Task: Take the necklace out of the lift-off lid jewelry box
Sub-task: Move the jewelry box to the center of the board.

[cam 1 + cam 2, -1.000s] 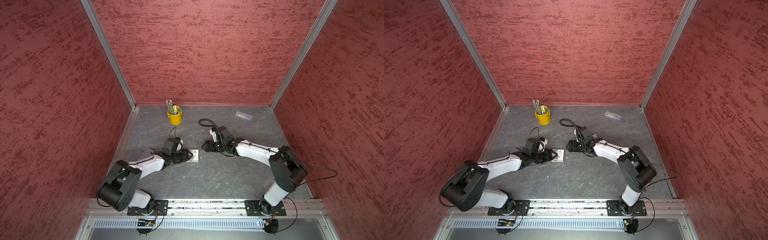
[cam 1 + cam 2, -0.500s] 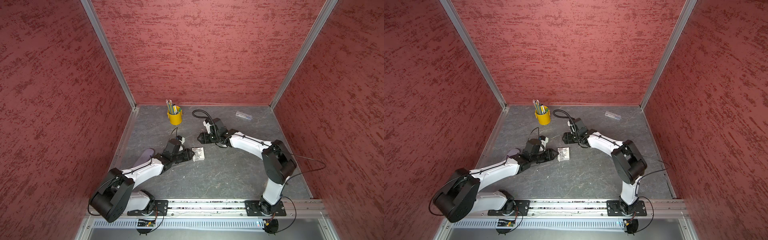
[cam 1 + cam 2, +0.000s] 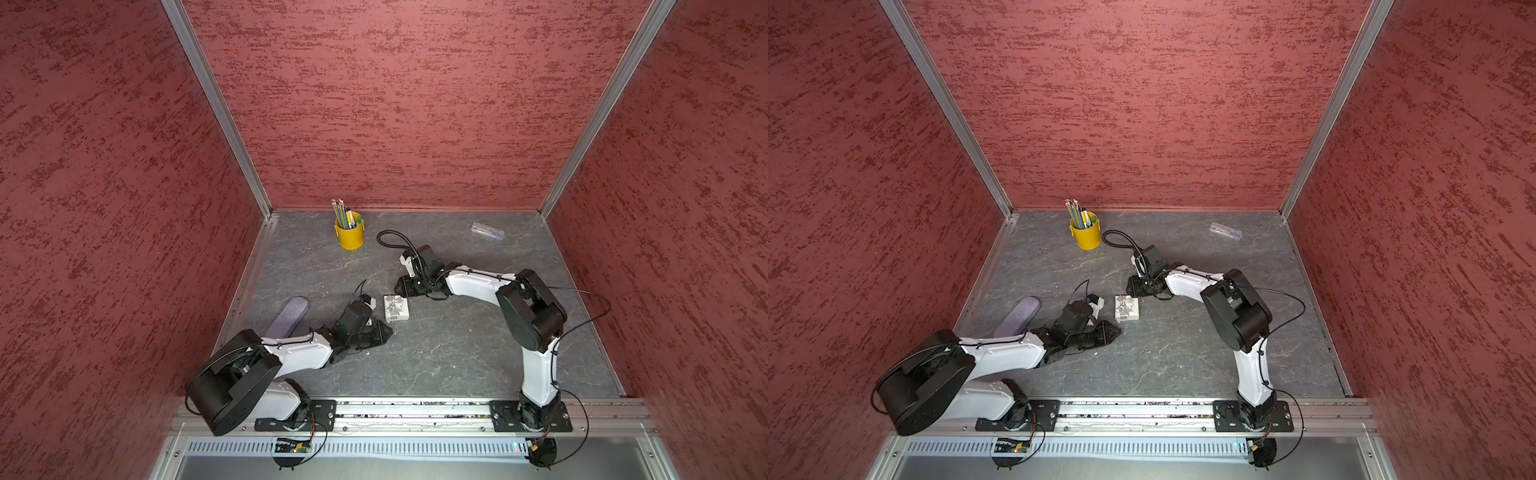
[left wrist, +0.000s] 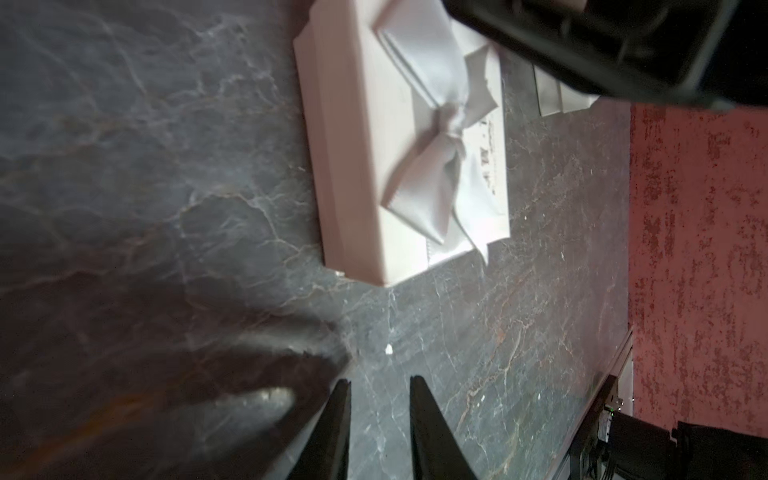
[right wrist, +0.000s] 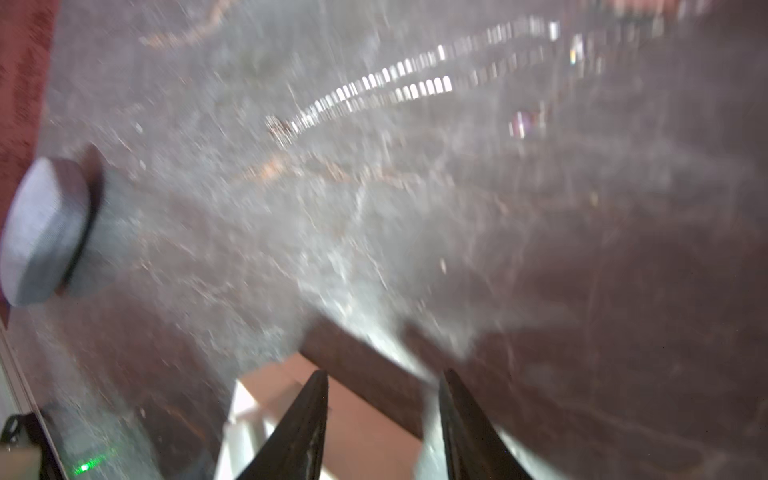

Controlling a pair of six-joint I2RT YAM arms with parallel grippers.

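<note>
- my left hand [image 4: 380, 384] is low over the worktop [image 4: 166, 208], its fingers only a narrow gap apart, holding nothing.
- my right hand [image 5: 384, 376] is parted wider. that view is blurred, but i see nothing gripped between its fingers.
- the white jewelry box [image 4: 353, 166] sits closed, lid on and grey bow [image 4: 436, 137] up, just ahead of my left hand and between my two hands.
- a thin beaded chain, the necklace [image 5: 424, 88] as far as i can tell, lies on the worktop out ahead of my right hand, outside the box.

The left gripper [image 3: 387, 332] has drawn back from the jewelry box [image 3: 395, 308]; its jaws and those of the right gripper [image 3: 399, 286] have narrowed.
</note>
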